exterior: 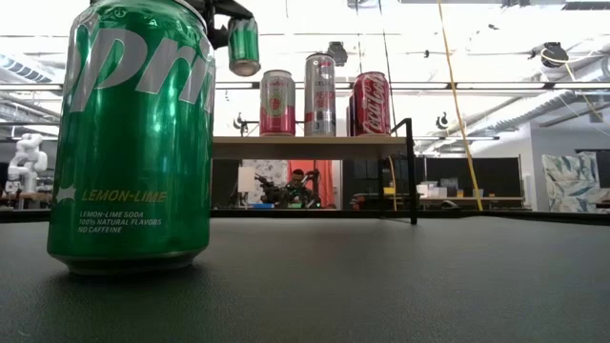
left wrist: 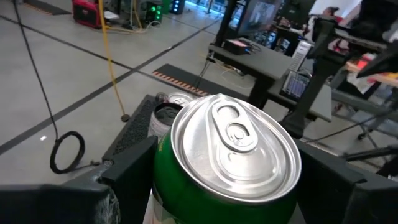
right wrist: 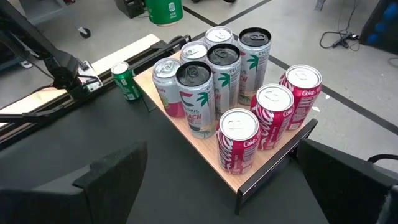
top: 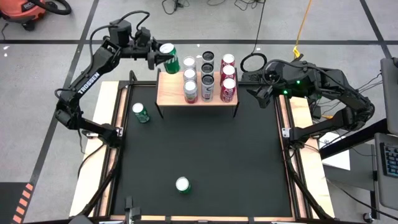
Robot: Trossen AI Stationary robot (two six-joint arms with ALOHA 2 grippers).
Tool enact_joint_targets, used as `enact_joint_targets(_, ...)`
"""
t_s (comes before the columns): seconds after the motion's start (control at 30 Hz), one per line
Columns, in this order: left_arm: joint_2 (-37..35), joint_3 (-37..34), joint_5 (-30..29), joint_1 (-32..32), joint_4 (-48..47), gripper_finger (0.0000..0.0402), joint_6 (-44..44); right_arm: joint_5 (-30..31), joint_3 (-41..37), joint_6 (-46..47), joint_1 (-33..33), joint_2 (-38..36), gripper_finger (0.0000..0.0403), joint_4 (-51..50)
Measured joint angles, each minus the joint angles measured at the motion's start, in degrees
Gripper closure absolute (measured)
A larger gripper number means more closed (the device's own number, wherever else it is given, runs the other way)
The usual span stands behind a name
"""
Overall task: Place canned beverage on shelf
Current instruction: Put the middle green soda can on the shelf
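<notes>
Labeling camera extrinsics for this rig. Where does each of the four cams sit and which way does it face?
High: overhead, straight down on the black table, shelf and both arms.
Low: at tabletop height, level across to the shelf; a green can fills the near left; no arm clearly shows.
Left wrist: on the left arm, looking past its hand at the held green can.
Right wrist: on the right arm, past the open right hand, down at the shelf's cans.
Shared: high and low both show the held can above the shelf's left end.
</notes>
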Motion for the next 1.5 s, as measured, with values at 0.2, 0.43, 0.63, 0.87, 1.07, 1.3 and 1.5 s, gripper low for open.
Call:
enact_joint_targets(0.2, 0.0, 0.0, 2.5, 1.2, 0.1, 0.0094, 2.3, -0.1, 0.0, 0.4, 0.0, 0.0, 0.0012, 0.0)
enact_joint_targets(0.43, 0.0, 0.0, 12.1, 7.7, -0.2, 0.0094, 9.4, -0.3, 0.0, 2.4, 0.0, 0.0, 0.0012, 0.0)
enact_joint_targets(0.63, 1.7, -2.7, 15.6, 9.9, 1.0, 0.0094, 17.1, -0.3, 0.0, 3.8, 0.1, 0.0, 0.0012, 0.0)
enact_joint_targets(0.87, 4.0, -3.3, 17.5, 9.6, 0.9, 0.0094, 19.7, -0.3, 0.0, 5.0, 0.1, 0.0, 0.0012, 0.0)
enact_joint_targets(1.07, 4.0, -3.2, 16.2, 9.2, 1.0, 0.0094, 20.0, -0.3, 0.0, 5.0, 0.1, 0.0, 0.0012, 0.0)
enact_joint_targets(1.3, 4.0, -3.2, 14.0, 6.7, 0.9, 0.0094, 18.9, -0.3, 0.0, 4.9, 0.1, 0.0, 0.0012, 0.0)
enact_joint_targets(1.5, 4.0, -3.2, 14.5, 4.9, 0.9, 0.0094, 18.6, -0.3, 0.0, 4.8, 0.1, 0.0, 0.0012, 0.0)
